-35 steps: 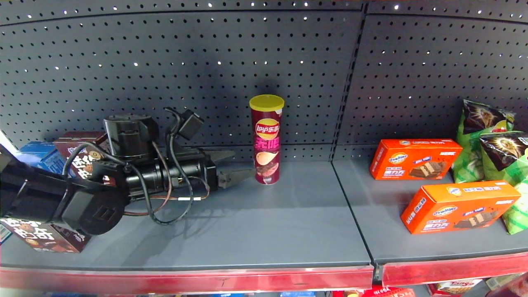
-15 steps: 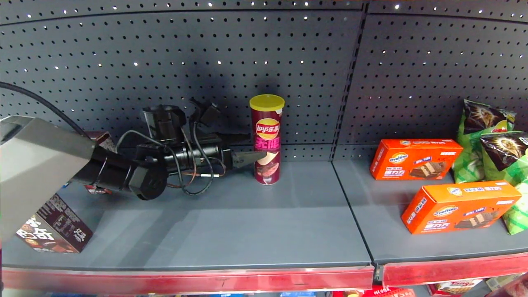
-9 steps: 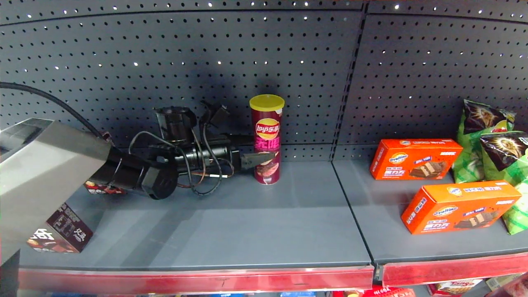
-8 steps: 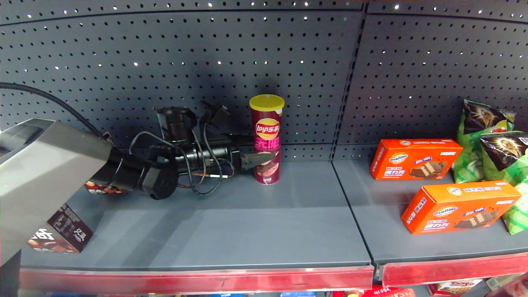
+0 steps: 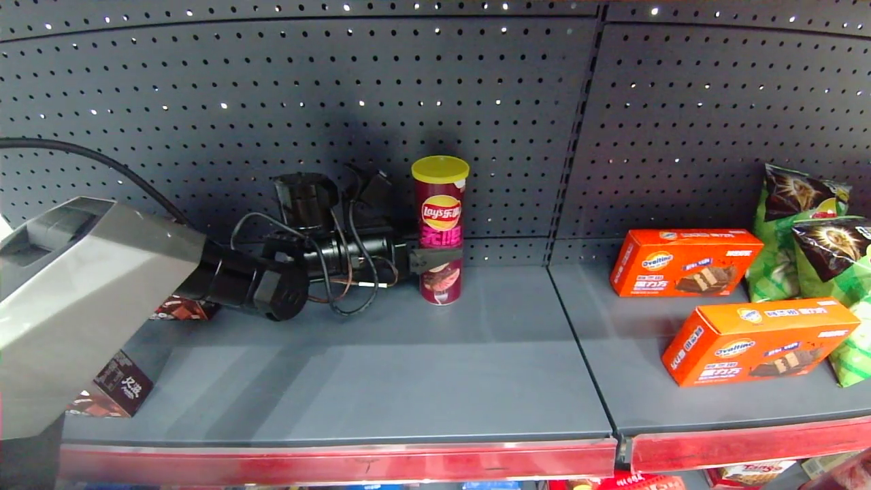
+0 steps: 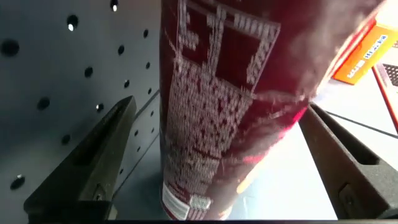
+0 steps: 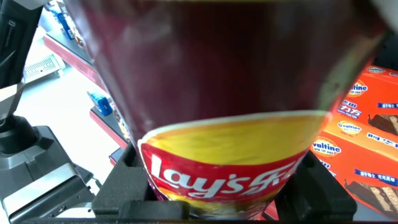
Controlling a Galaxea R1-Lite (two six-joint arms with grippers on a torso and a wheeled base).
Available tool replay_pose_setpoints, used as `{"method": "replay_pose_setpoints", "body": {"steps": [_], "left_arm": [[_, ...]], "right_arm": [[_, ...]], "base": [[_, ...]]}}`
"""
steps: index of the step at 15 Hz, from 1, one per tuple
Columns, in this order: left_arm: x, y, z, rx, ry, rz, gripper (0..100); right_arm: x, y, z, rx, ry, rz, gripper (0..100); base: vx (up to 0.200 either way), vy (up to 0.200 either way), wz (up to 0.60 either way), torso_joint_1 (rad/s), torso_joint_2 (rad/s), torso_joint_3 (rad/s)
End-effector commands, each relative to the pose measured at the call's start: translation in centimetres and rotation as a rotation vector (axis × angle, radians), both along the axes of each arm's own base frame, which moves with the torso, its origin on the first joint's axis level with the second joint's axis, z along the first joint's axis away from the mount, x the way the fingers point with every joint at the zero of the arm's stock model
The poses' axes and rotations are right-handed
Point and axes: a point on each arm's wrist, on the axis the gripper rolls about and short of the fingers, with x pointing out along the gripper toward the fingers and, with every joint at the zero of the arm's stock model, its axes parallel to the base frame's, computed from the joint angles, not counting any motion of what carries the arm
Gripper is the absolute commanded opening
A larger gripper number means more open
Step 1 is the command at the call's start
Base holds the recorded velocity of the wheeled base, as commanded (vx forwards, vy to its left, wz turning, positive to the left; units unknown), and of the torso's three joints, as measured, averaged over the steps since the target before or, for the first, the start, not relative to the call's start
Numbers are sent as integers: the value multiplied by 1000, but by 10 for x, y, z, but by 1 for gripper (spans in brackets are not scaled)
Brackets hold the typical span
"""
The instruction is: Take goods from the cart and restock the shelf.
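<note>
Head view: the can [image 5: 440,204] stands up straight on the shelf [image 5: 408,381], far back by the wall w/ holes [image 5: 272,102]. That prob. leaves room in front for more goods. The orange boxes [image 5: 684,262] lie well apart on the R side. The L hand [image 5: 441,256] comes in from the side, low on the can, w/ one finger in front of it. I think it is there to grab the can or set it right, can't say which. L wrist view: the can [image 6: 224,112] sits btw the two fingers [image 6: 81,168]. There is a gap on each side, so the L hand is spread wide and grips nothing. R wrist view: the R hand [image 7: 221,190] hugs a 2nd can [image 7: 230,93] on both sides, so it looks squeezed tight on it. It is prob. held ready to go on the shelf next.
</note>
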Motion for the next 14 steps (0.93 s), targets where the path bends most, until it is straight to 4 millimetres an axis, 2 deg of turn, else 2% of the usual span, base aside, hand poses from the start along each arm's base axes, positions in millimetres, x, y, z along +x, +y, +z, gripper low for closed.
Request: {"method": "replay_pose_setpoints", "body": {"steps": [1,5,6,13,14], "left_arm": [[2,-5,-2,-2,-1,-10,100],[6,-10,-4,-1,-4,-16,100],[7,-10,-4,-1,-7,-16,0],[3,-18,-6,4,9,-25,0],[0,-19,-1,2,0,-27,0]], "right_arm": [[0,0,0,-1,2,1,0],[0,0,0,-1,2,-1,0],[0,0,-1,-2,3,-1,0],[0,0,0,18,16,-2,0],[-1,0,0,18,14,-2,0]], "base": [[0,0,0,0,0,0],[0,0,0,0,0,0],[0,0,0,0,0,0],[0,0,0,0,0,0],[0,0,0,0,0,0]]}}
